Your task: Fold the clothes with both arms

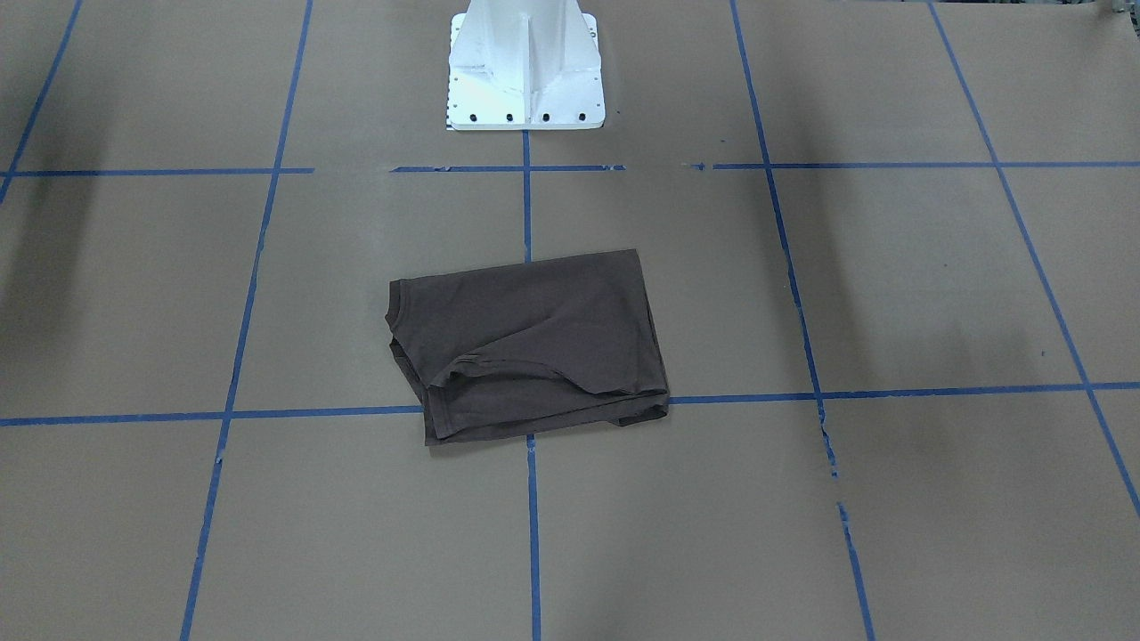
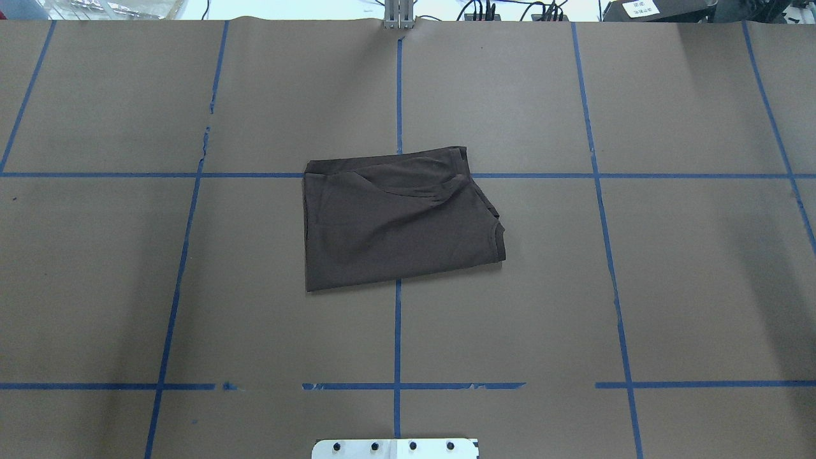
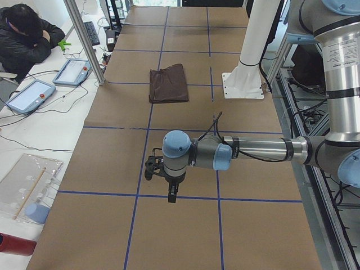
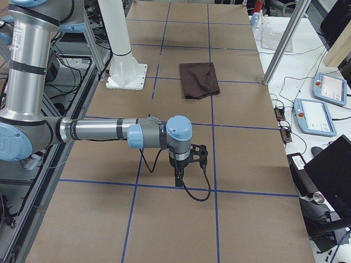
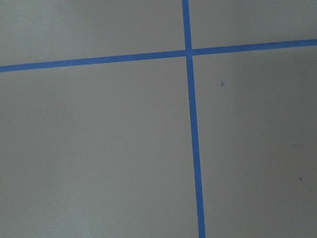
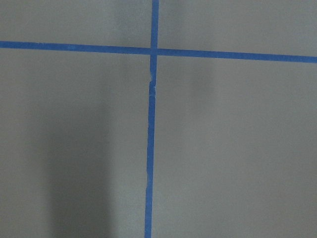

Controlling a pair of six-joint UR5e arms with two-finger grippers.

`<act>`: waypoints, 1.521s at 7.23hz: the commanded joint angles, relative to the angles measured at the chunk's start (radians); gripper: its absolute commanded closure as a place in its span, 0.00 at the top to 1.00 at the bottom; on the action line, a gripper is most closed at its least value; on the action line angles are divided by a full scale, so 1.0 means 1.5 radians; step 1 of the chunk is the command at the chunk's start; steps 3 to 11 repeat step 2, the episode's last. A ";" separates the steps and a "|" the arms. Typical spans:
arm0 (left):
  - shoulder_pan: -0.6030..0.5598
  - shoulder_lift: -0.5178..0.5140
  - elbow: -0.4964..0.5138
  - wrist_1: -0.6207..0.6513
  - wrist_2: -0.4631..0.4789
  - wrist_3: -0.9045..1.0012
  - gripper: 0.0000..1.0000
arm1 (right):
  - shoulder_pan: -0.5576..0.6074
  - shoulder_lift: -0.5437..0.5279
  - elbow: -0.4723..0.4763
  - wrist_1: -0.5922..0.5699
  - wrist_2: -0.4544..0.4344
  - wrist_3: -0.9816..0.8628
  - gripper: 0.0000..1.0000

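Note:
The dark grey-brown T-shirt (image 1: 525,343) lies folded into a rough rectangle at the middle of the table, with its collar edge toward the robot's right (image 2: 395,223). It also shows in the exterior left view (image 3: 168,83) and the exterior right view (image 4: 199,79). My left gripper (image 3: 171,194) hangs over bare paper far from the shirt, toward the table's left end. My right gripper (image 4: 179,178) hangs over bare paper toward the right end. Both point down and hold nothing that I can see. I cannot tell whether either is open or shut. Both wrist views show only paper and blue tape.
The table is covered in brown paper (image 2: 191,287) with a blue tape grid. The white pedestal (image 1: 524,71) stands at the robot's edge behind the shirt. A seated person (image 3: 25,36) and teach pendants (image 3: 73,70) are beyond the far edge.

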 commanded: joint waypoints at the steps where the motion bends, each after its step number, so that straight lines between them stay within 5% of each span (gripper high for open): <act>1: 0.000 0.000 0.001 0.000 0.000 0.000 1.00 | 0.000 0.000 0.000 0.000 0.000 0.000 1.00; 11: 0.000 0.000 0.001 0.000 0.000 0.000 1.00 | 0.000 0.000 0.000 0.000 0.000 0.000 1.00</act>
